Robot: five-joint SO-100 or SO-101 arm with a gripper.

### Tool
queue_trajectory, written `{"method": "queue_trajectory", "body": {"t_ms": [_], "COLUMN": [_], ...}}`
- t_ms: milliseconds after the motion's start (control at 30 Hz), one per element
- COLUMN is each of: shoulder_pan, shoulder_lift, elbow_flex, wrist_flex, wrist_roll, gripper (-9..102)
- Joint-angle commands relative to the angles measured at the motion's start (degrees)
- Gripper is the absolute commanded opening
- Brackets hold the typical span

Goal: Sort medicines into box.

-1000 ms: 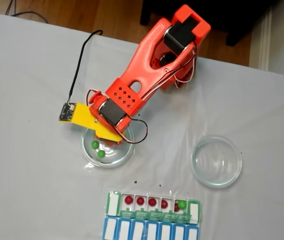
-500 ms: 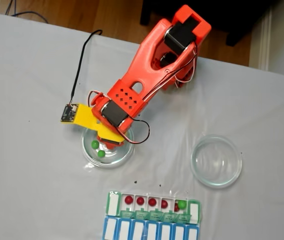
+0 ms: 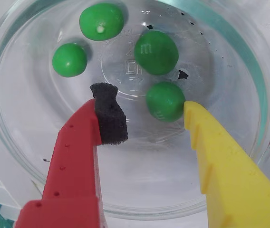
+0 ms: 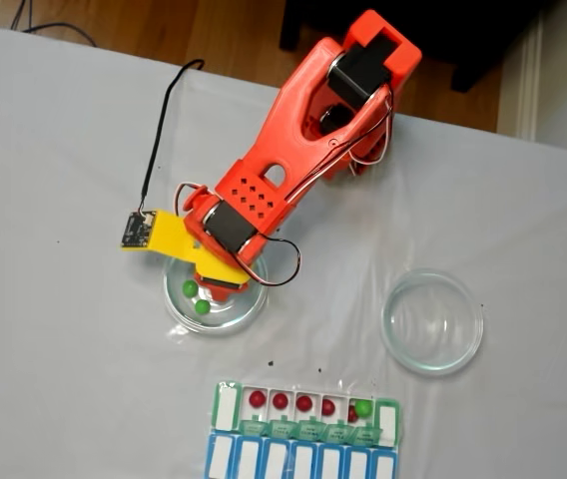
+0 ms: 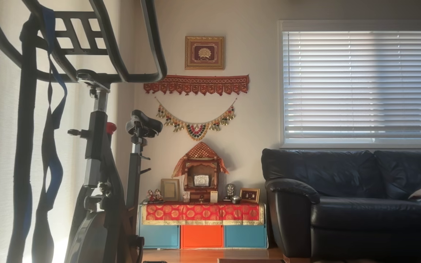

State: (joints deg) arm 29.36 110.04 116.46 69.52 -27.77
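Claw (image 3: 147, 111) spread inside clear dish (image 3: 249, 61), over green pills.
One green pill (image 3: 165, 100) lies between red and yellow fingers, touching yellow tip; three more beyond. Box (image 4: 305, 414) on table (image 4: 64, 379) holds red pills and one green.

Home living room: black leather sofa (image 5: 353, 204), exercise bike (image 5: 101, 175), small decorated shrine (image 5: 200, 175), blinds-covered window (image 5: 362, 84).

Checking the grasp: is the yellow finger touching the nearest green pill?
Cannot tell. In the wrist view the yellow finger's tip meets the pill's edge, with no plain gap or contact.
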Motion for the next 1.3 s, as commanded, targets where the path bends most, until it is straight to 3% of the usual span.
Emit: {"method": "queue_trajectory", "body": {"t_ms": [0, 800, 1100, 1267], "shoulder_pan": [-0.70, -1.58, -1.49, -1.49], "shoulder_lift": [0.18, -3.78, -5.27, -5.54], "elbow_flex": [0.00, 0.26, -1.49, -1.76], "wrist_flex": [0.62, 1.85, 3.78, 3.96], "wrist_roll": [-0.35, -0.26, -0.79, -0.62], "gripper": [24, 23, 7, 6]}}
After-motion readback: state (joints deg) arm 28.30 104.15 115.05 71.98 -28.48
